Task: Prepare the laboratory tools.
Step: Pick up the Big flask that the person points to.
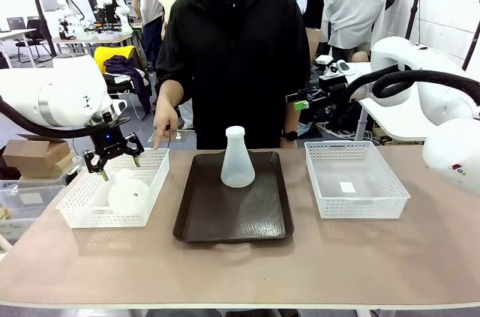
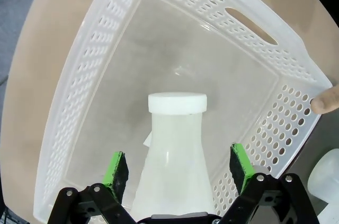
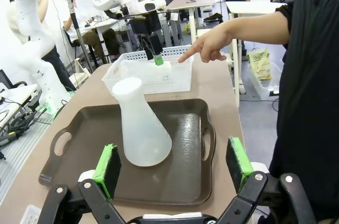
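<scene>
Counter (image 1: 247, 272), centre: dark brown tray (image 1: 232, 216), bearing one translucent conical flask (image 1: 237, 158), upright, toward the far edge. Left: white mesh basket (image 1: 82, 208), holding second flask (image 1: 129, 191), on its side. Left gripper (image 1: 120, 167) just above, jaws wide open, green pads either side of that flask's body, gripping nothing. Right: second mesh basket (image 1: 356, 204). Right gripper (image 1: 301, 103) beyond, raised, wide open, empty. Far side: person's hand (image 1: 165, 121), forefinger pointing at left basket's far rim.
</scene>
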Controlling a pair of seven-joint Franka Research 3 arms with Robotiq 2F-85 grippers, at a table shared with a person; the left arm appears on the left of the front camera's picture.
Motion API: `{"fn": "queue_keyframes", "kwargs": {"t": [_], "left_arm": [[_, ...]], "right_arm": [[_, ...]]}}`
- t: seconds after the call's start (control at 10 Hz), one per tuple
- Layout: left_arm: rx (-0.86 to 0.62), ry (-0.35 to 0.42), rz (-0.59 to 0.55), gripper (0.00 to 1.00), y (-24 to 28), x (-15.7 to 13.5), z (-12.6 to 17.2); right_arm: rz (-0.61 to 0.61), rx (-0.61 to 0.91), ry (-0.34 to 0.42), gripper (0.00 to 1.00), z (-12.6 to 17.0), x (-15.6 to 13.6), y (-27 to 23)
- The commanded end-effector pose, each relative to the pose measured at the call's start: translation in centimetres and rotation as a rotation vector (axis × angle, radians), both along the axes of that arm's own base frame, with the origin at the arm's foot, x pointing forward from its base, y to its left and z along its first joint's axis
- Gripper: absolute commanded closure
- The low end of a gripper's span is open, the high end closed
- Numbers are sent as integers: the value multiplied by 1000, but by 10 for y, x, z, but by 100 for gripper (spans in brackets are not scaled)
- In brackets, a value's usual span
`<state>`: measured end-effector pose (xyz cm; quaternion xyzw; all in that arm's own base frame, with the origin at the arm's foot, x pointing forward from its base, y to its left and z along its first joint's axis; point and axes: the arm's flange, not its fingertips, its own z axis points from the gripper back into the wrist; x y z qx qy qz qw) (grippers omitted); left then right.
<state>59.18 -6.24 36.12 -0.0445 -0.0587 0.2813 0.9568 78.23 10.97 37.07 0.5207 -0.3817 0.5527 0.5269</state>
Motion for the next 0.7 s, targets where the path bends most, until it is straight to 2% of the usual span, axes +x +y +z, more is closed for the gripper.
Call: {"fn": "queue_keyframes", "kwargs": {"t": [0.0, 0.1, 0.6], "left_arm": [[87, -37, 55, 0, -7, 10, -2], [95, 1, 58, 0, -9, 14, -4], [106, 31, 51, 0, -13, 22, -16]], "right_arm": [[12, -8, -8, 0, 0, -1, 1], [12, -8, -8, 0, 0, -1, 1], [12, -8, -8, 0, 0, -1, 1]]}}
